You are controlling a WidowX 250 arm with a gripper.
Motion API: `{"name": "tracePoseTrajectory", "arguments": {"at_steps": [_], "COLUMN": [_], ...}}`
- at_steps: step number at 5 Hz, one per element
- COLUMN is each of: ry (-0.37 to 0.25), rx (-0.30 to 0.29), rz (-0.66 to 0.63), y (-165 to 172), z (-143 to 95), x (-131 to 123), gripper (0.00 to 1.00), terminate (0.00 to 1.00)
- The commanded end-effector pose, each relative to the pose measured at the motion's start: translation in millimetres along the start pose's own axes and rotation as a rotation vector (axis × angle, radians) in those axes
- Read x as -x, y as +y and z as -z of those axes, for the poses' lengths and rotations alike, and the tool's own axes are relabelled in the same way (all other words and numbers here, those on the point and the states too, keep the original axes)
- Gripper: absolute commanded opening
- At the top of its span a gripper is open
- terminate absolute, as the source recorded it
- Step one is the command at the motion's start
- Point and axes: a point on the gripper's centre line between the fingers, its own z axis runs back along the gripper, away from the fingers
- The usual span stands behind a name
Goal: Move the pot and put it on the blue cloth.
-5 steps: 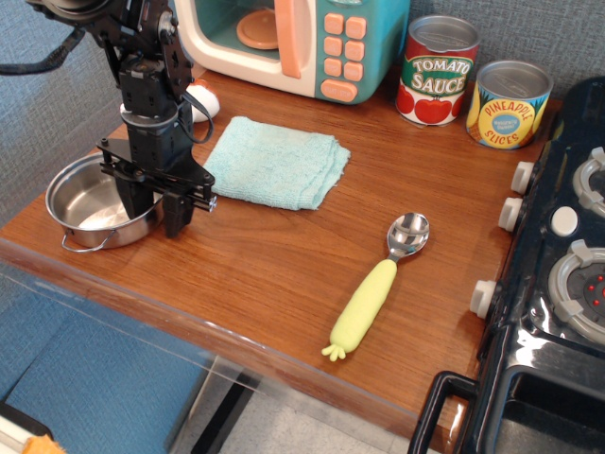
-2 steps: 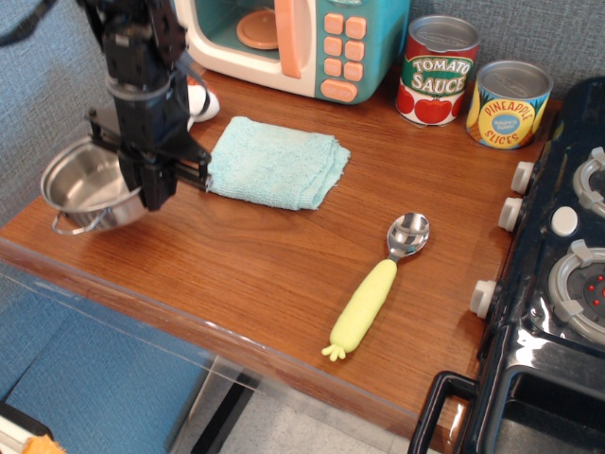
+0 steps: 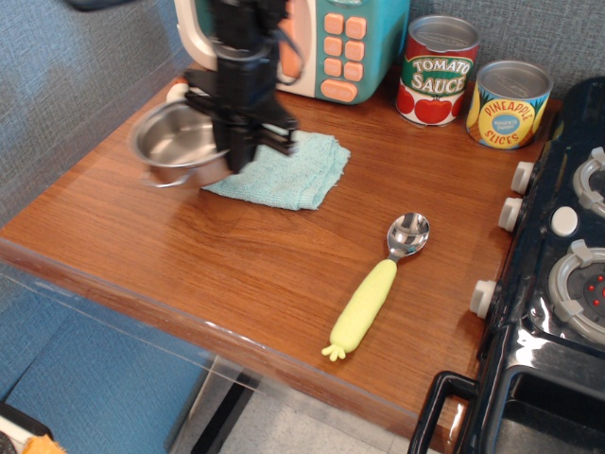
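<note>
Surface: wooden counter [image 3: 236, 255].
Gripper [image 3: 240, 156]: fingers clamped on pot [image 3: 175, 144] rim; pot held aloft, blurred.
Pot posn: over blue cloth [image 3: 293, 170] left edge.

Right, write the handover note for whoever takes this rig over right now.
Gripper: shut on the pot's rim, carrying it.
Pot: lifted off the table, blurred in motion, hanging over the left edge of the blue cloth.
Blue cloth: flat on the table in front of the toy microwave.
Done: pot picked up and brought to the cloth.
Left: centre the pot over the cloth, lower it, open the gripper, back away.
</note>
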Motion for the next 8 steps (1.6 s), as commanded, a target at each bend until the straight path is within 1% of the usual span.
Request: {"name": "tracePoseTrajectory", "arguments": {"at_steps": [1,2,3,4,5,6,7,8], "ry": [-0.028,-0.037,-0.041,-0.068,-0.086,-0.110,-0.134,-0.134], "rx": [-0.007,-0.010,0.009,0.084,0.156,0.181,0.151,0.151], "rz": [0.042,0.063,0.078,0.030,0.020,-0.009,-0.046,-0.046], "y": [-17.3,-24.8,-26.6,-21.9,-20.8,-18.2,-14.6,-14.6], "z": [0.1,-0.9,-2.8,-12.9,-24.5,-38.5,-56.5,-56.5], "x": [-39.1,-41.8,-40.7,-40.3,-39.8,-30.9,-19.8,-19.8], "gripper": [0.00,0.00,0.00,1.00,1.00,1.00,1.00,1.00], "terminate": [0.00,0.00,0.00,0.00,0.00,0.00,0.00,0.00]}}
